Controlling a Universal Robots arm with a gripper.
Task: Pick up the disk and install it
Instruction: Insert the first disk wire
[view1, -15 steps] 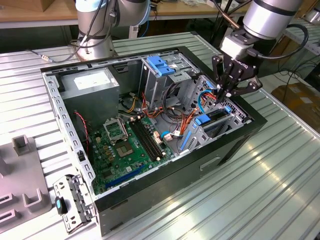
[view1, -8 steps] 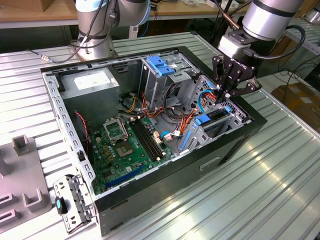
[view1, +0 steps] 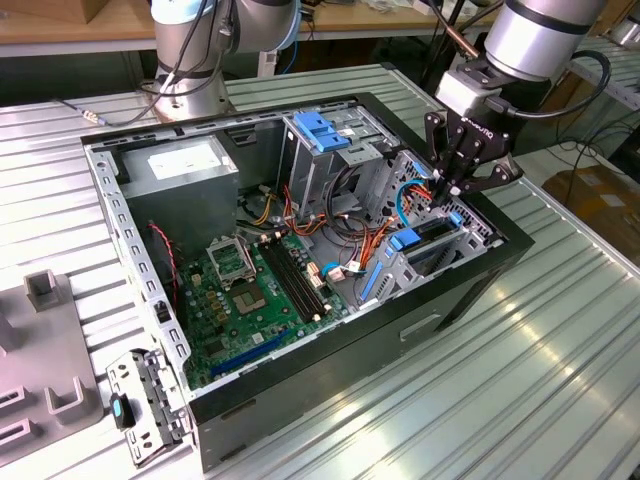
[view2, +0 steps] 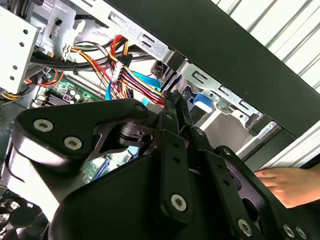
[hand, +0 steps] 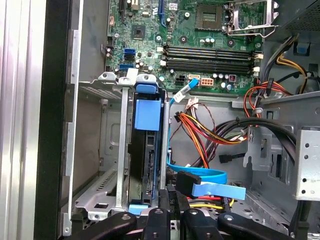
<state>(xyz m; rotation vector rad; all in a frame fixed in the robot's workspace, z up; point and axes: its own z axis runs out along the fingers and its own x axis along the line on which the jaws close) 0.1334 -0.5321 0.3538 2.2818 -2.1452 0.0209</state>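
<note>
So the arm (view1: 530, 35) is being reached in from the exterior view's upper right, with the wrist being tipped steeply so the claw (view1: 447, 190) is being pointed down into the front corner of the open computer case (view1: 330, 370), which is being laid on its side on the ribbed metal table (view1: 560, 380). In the second wrist view the claw (view2: 173, 97) is being held clenched, fingers (view2: 169, 115) being pressed nearly together with something thin being pinched between them as far as can be told. The disk (hand: 145, 165) is being seen in the first wrist view sitting on edge in the metal drive bay (hand: 100, 165), a blue plastic tab (hand: 148, 114) being carried on its upper end, and the claw (hand: 170, 192) is being kept right beside its near end; whether it's actually being touched can't be told. A bundle of orange, yellow and red wires (hand: 210, 130) and a flat blue cable (hand: 210, 175) are being draped just beside that bay. The green motherboard (view1: 250, 300) is being left exposed in the middle of the case, well apart from the claw. A person's hand (view2: 287, 185) is being rested outside the case's black wall.
</note>
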